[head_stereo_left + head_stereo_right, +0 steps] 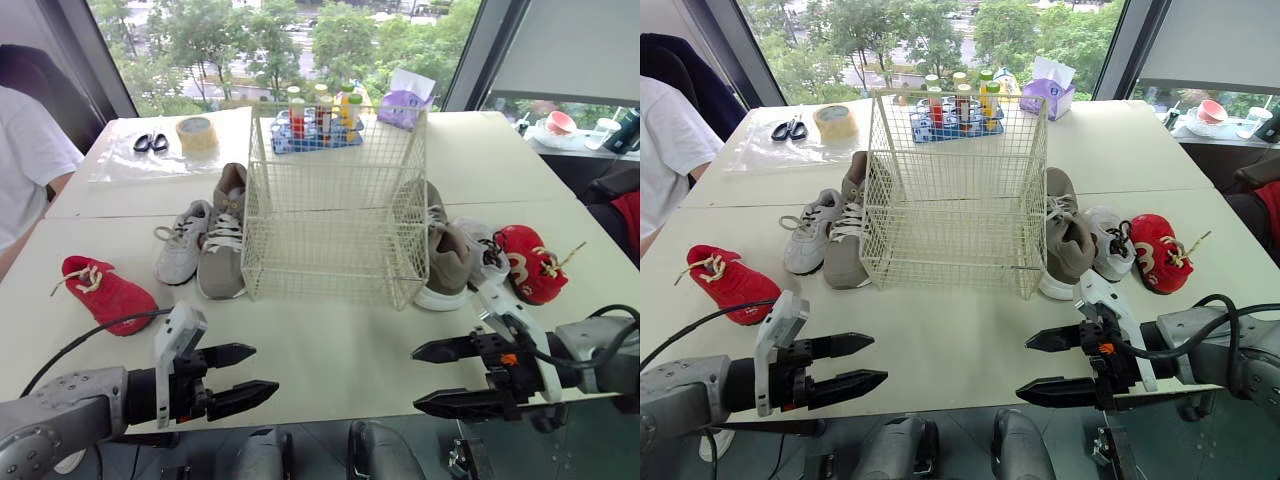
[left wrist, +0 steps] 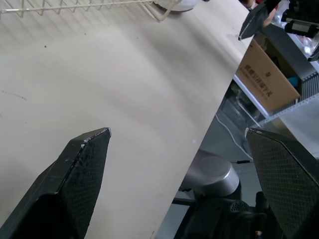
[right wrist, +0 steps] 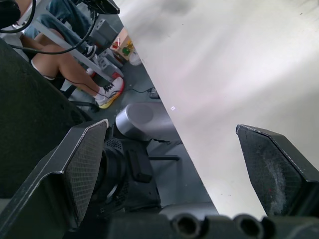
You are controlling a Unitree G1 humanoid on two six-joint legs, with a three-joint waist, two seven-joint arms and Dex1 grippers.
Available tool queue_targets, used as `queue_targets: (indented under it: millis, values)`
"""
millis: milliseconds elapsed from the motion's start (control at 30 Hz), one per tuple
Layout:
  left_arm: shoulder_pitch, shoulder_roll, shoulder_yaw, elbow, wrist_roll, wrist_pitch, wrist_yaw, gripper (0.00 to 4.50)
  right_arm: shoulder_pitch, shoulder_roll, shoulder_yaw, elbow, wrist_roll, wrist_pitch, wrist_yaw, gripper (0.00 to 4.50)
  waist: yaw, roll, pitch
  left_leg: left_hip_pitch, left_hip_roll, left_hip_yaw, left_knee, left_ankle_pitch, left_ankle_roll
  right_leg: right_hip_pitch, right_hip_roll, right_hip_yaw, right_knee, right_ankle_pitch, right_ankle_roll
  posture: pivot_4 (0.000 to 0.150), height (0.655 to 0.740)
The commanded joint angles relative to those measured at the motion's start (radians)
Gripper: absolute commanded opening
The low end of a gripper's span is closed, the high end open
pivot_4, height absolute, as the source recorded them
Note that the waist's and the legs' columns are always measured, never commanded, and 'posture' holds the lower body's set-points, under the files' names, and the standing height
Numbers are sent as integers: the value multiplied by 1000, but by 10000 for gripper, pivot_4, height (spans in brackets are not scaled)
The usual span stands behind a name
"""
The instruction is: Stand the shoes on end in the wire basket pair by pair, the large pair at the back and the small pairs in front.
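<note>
In front of the wire basket (image 1: pixel 335 240), both arms low and level, jaws spread, empty.

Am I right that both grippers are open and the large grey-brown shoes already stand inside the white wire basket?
No: the left eye view shows the white wire basket empty, the large grey-brown shoes lying either side of it. Left gripper and right gripper are open.

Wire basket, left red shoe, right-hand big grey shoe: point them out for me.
wire basket (image 1: pixel 330 250): left eye view, on its front mesh wall.
left red shoe (image 1: pixel 112 296): left eye view, on the red upper.
right big grey shoe (image 1: pixel 452 258): left eye view, on the grey upper beside the basket.
</note>
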Motion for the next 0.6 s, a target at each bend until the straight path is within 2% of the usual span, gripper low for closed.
queue_targets:
  millis: [33,300,600]
  values:
    - [-7,-4,15,-21,-1,-15,15,44479,-5,8,2,-10,-9,-20,15,45000,0,0,0,0,0,0,0,0,0,0,0,0,0,0,0,1500,7400]
    - [-16,-1,15,-16,-16,-8,21,44479,-14,9,9,-4,-17,-26,11,45000,0,0,0,0,0,0,0,0,0,0,0,0,0,0,0,1500,7400]
    - [-8,2,-1,-15,23,-17,-3,44479,-16,17,21,0,-50,-35,12,45000,0,0,0,0,0,0,0,0,0,0,0,0,0,0,0,1500,7400]
